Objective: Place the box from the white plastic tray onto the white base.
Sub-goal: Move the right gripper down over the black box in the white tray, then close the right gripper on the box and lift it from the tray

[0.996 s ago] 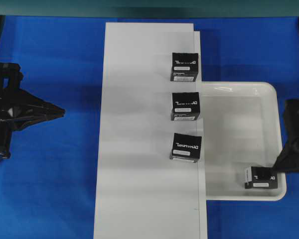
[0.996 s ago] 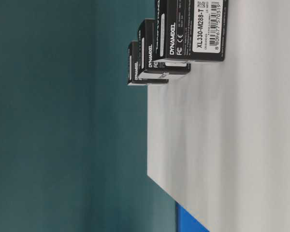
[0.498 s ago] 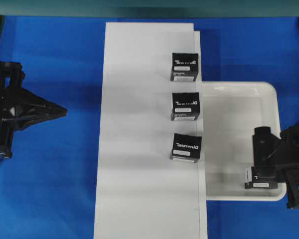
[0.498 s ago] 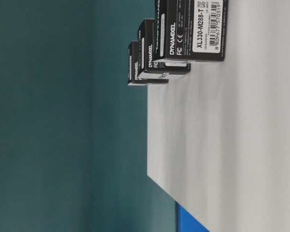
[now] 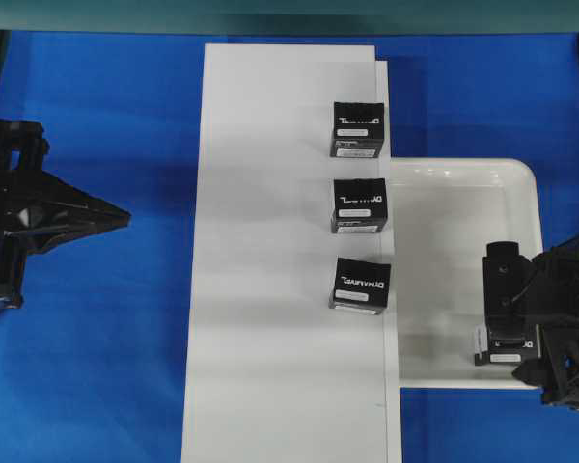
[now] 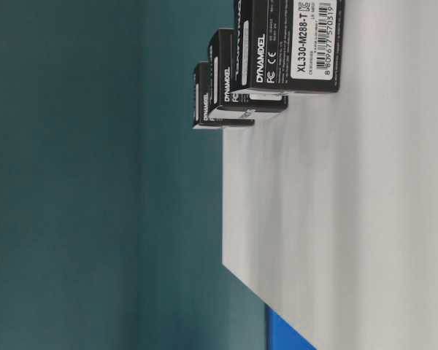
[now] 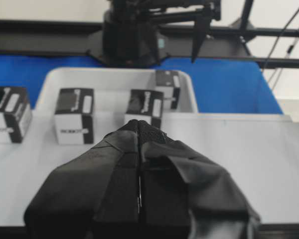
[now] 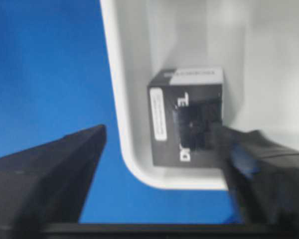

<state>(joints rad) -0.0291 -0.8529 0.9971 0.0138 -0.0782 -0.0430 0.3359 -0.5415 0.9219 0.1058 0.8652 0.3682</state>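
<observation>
The box [image 5: 502, 355] lies in the front right corner of the white plastic tray [image 5: 463, 166], partly under my right gripper [image 5: 513, 333]. In the right wrist view that gripper [image 8: 159, 137] is open wide above the box [image 8: 187, 117]. One finger [image 8: 60, 169] is over the blue table outside the tray rim [image 8: 114, 99], and the other [image 8: 259, 164] is at the box's far side. Nothing is gripped. My left gripper [image 5: 116, 220] is shut and empty, left of the white base [image 5: 270, 241]. The left wrist view shows its pads [image 7: 134, 149] pressed together.
Three look-alike black boxes [image 5: 357, 130] [image 5: 359, 205] [image 5: 359, 285] stand in a row along the base's right edge, next to the tray. The table-level view shows them [image 6: 292, 44] on the base [image 6: 350, 204]. Blue table surface surrounds everything.
My right gripper came in from the right edge over the tray's front right corner, settled above the box, and opened from shut. The left arm barely moved.
</observation>
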